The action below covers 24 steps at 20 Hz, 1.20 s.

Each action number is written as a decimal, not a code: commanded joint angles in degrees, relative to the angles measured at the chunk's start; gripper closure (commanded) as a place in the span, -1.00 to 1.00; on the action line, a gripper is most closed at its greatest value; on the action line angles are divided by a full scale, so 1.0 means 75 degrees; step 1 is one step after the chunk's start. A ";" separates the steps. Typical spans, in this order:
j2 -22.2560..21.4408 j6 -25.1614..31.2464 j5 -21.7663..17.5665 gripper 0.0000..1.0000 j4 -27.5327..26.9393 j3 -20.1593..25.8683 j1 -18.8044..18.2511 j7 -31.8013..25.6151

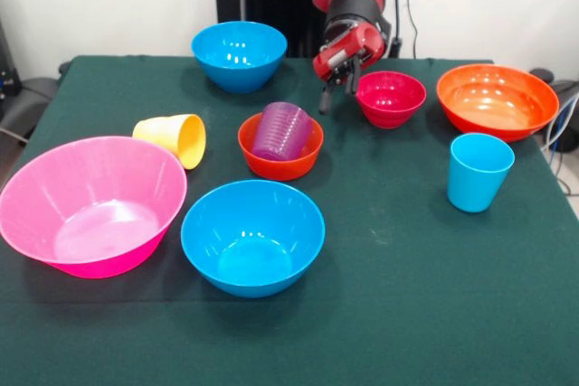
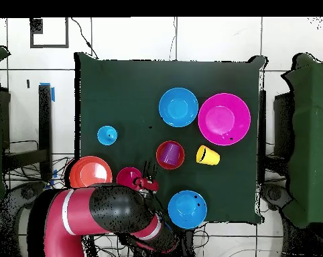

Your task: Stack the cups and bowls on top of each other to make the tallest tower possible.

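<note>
Green-clothed desk (image 1: 407, 296), white wall behind. Contents:

- small orange-red bowl (image 1: 280, 147), centre, holding the ribbed purple cup (image 1: 281, 130), upright, tilted slightly
- yellow cup (image 1: 174, 138) on its side, left of it
- light blue cup (image 1: 479, 171) upright, alone, right
- empty: pink bowl (image 1: 90, 205), two blue bowls (image 1: 252, 236) (image 1: 239, 54), wide orange bowl (image 1: 497, 100), magenta bowl (image 1: 390, 98)
- gripper (image 1: 337, 89), fingers apart, holding nothing, just left of the magenta bowl

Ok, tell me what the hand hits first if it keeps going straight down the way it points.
Probably bare green tablecloth, in the gap between the small magenta bowl and the orange-red bowl holding the purple cup. The hand points down; depth is unclear.
</note>
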 commanded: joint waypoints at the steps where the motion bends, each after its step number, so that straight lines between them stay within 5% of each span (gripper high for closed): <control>1: -0.0855 0.1854 -0.0504 -1.00 0.0103 0.0572 -0.0142 0.0628; 5: -0.0961 0.2025 -0.0761 -1.00 0.0038 0.0420 -0.0267 0.0598; 24: 0.0466 0.1760 -0.1215 -1.00 -0.1499 0.0231 -0.0982 0.0587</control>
